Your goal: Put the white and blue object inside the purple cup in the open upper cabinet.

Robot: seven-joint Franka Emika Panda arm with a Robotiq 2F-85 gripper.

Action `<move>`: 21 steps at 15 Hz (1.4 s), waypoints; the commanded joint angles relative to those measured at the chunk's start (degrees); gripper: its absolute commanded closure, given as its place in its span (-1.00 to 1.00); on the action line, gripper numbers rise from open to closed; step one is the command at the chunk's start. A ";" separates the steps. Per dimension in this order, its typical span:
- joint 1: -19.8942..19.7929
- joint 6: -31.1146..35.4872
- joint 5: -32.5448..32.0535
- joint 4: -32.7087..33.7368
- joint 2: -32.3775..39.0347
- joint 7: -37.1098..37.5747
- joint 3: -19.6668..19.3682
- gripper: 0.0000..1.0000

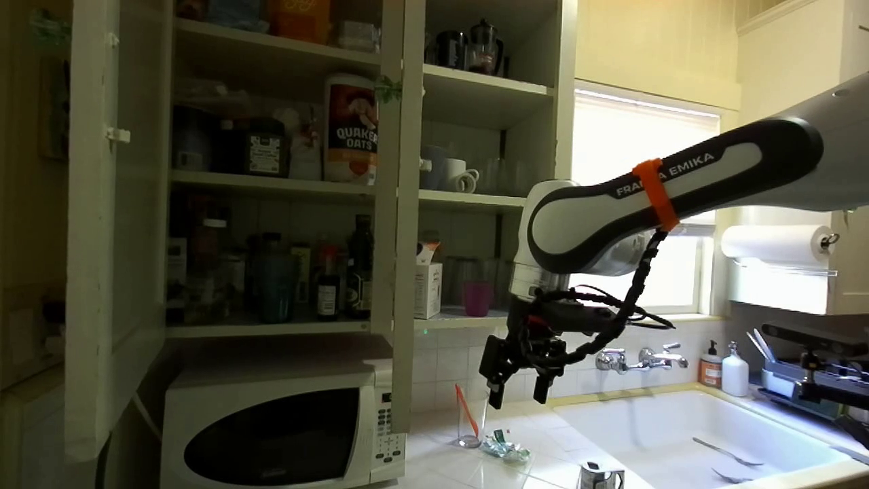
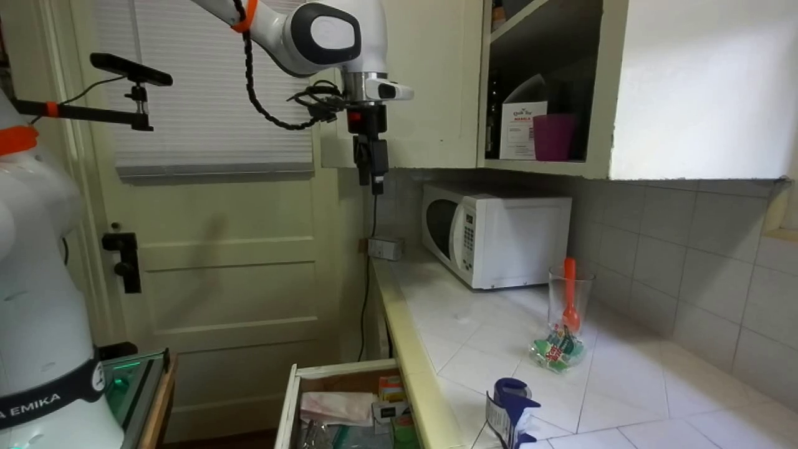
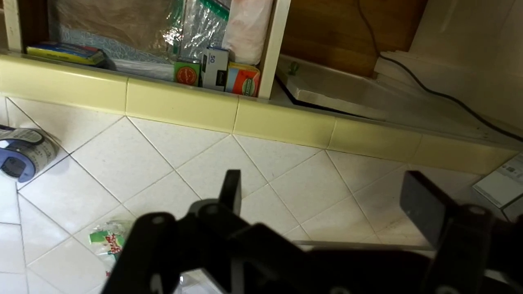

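Pincer (image 3: 327,200) spread wide, hanging well above the desk (image 3: 122,155); just tile showing between its fingers (image 3: 423,206), low in the wrist view. White and blue object (image 2: 514,408) on the desk, bottom of an exterior view, right of centre. Purple cup (image 2: 553,138) in cabinet (image 2: 606,93), upper right there, beside white box (image 2: 519,134).

place: kitchen | microwave (image 1: 282,431) | sink (image 1: 628,418) | tiled counter (image 2: 629,386) | oats canister (image 1: 351,132)
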 commanded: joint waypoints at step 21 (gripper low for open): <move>-5.67 -0.42 10.03 -14.84 -3.77 -59.83 -32.93 -1.00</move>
